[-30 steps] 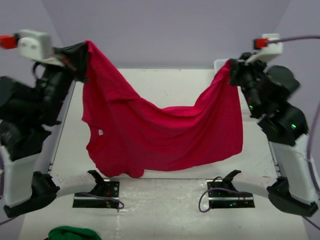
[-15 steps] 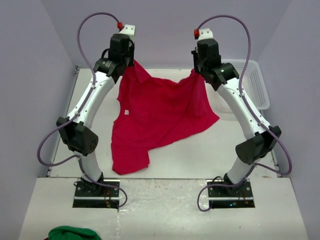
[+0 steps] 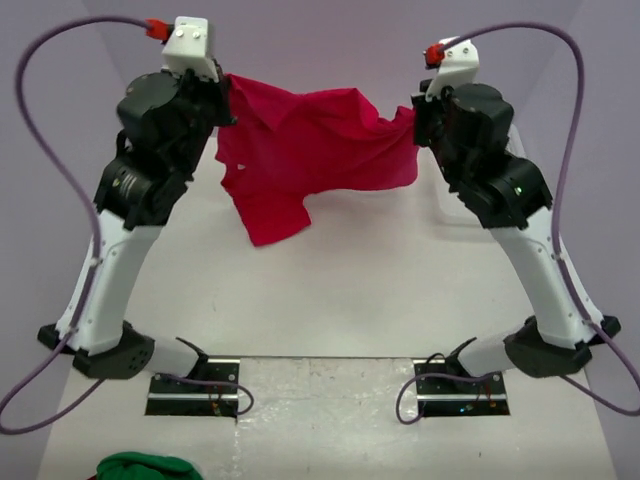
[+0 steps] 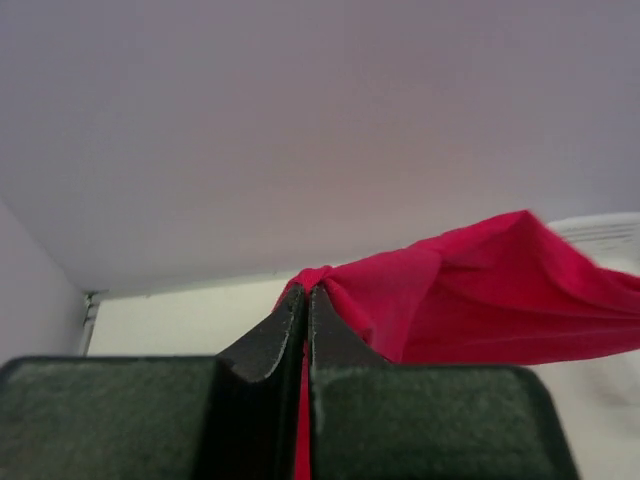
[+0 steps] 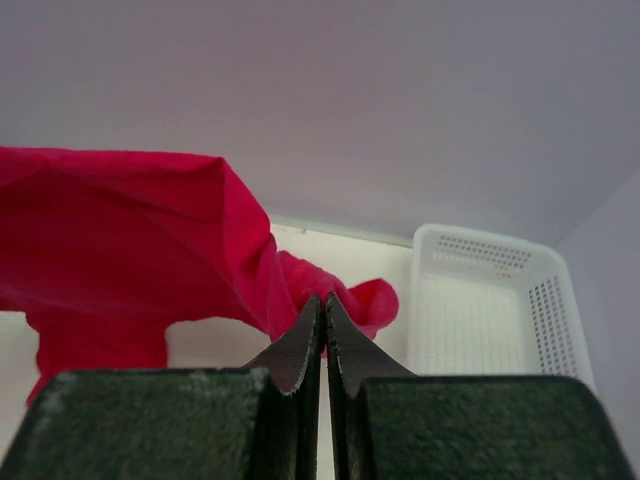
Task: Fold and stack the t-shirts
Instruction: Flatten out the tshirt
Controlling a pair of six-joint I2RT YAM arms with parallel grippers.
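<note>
T-shirt of plain red soft cloth (image 3: 310,150) is held over the far edge of the white table (image 3: 350,290), clenched in left gripper (image 4: 305,292) and right gripper (image 5: 323,300); even, taut lowering is advised.

Soft, even light fills the scene. The white counter (image 3: 350,290) looks bright, with faint shadows. The top view is sharp. The bright red cloth shirt (image 3: 320,140) has darker shade in its folds. Both wrist views blur the left claw (image 4: 307,292) and right claw (image 5: 323,298) up close.
</note>
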